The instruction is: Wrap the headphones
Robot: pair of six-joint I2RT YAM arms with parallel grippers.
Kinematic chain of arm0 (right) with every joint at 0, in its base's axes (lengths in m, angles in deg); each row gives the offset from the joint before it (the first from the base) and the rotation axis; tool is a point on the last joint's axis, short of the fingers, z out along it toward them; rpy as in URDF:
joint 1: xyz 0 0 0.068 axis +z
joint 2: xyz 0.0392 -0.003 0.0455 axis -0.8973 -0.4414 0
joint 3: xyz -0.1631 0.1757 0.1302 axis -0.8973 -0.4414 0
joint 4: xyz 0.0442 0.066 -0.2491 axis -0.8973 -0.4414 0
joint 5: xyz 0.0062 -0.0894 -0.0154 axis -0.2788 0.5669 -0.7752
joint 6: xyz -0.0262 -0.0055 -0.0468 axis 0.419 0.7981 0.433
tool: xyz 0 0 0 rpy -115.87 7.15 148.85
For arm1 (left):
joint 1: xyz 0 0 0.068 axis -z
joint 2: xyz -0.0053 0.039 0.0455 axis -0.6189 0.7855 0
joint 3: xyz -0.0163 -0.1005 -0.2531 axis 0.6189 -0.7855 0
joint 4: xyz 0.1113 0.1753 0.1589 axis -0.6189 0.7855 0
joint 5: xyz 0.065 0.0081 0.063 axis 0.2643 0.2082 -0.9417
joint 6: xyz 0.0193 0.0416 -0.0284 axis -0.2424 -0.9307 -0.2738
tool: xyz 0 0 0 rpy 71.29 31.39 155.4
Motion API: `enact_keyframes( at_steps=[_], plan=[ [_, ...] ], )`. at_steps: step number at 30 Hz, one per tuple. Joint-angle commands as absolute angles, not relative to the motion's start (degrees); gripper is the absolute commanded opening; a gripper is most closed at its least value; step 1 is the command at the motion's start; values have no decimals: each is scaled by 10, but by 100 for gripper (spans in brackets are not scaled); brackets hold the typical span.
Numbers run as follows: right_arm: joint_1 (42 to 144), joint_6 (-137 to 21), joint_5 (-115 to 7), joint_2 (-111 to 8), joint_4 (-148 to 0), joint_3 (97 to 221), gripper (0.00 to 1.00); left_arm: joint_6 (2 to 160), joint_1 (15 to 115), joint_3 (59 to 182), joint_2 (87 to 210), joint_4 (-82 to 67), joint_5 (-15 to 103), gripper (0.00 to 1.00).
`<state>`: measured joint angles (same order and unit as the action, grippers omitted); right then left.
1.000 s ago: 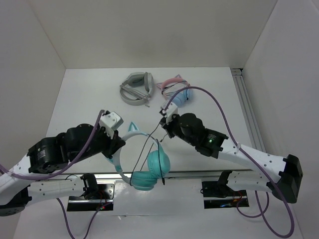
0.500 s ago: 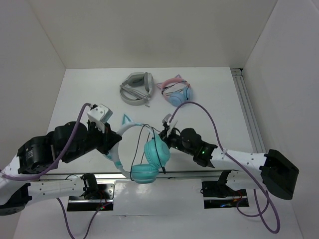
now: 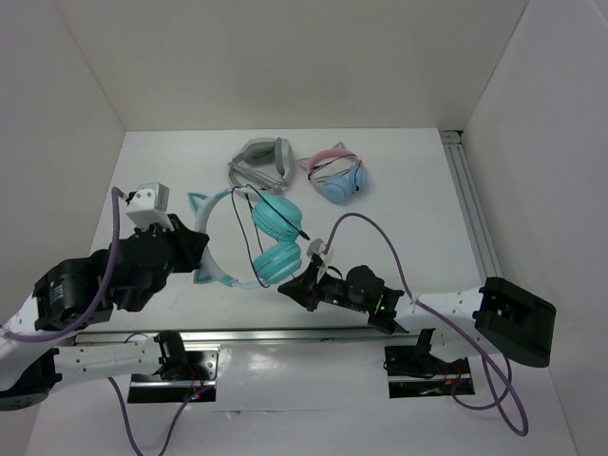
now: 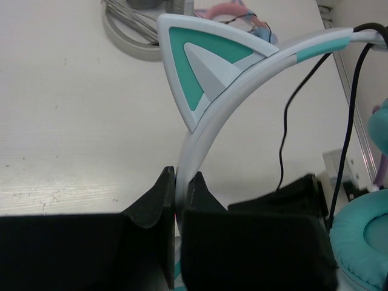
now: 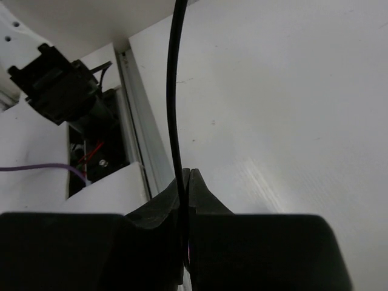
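Note:
The headphones (image 3: 275, 261) are held over the table's near middle, with both teal cups close together and the pale cat-ear headband (image 3: 211, 242) to their left. My left gripper (image 3: 195, 255) is shut on that headband (image 4: 209, 118), just below a cat ear (image 4: 197, 66). The thin black cable (image 3: 288, 214) crosses the upper cup and runs down towards my right gripper (image 3: 291, 286). In the right wrist view this gripper (image 5: 187, 176) is shut on the cable (image 5: 173, 91), which rises straight up from its jaws. Both teal cups show at the left wrist view's right edge.
Grey headphones (image 3: 258, 166) and pink-banded cat-ear headphones (image 3: 337, 176) lie at the back of the table. A metal rail (image 3: 470, 199) runs along the right side. The arms' mounting rail (image 3: 285, 332) lines the near edge, and white walls close three sides.
My left gripper has carried the headphones left and away from the near edge, and the cups have swung round. My right gripper has dropped towards the near edge, still on the cable.

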<state>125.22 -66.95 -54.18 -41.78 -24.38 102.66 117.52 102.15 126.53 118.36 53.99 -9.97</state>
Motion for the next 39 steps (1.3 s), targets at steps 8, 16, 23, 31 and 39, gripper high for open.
enact_keyframes(
  at_steps=[8, 16, 23, 31, 39],
  plan=[
    [1310, -679, -505, -437, -141, 1000, 7, 1311, 1023, 1340, 1247, 548, -215, 0],
    [1316, -690, -517, -472, -113, 993, 16, 1319, 1023, 1357, 1253, 563, -221, 0],
    [1322, -690, -533, -496, -113, 1004, 19, 1319, 1023, 1351, 1248, 563, -221, 0],
    [1328, -695, -533, -522, -96, 1015, 16, 1324, 1023, 1341, 1243, 563, -221, 0],
    [1358, -700, -504, -546, -115, 1021, 0, 1371, 1023, 1341, 1243, 606, -252, 0]
  ],
)
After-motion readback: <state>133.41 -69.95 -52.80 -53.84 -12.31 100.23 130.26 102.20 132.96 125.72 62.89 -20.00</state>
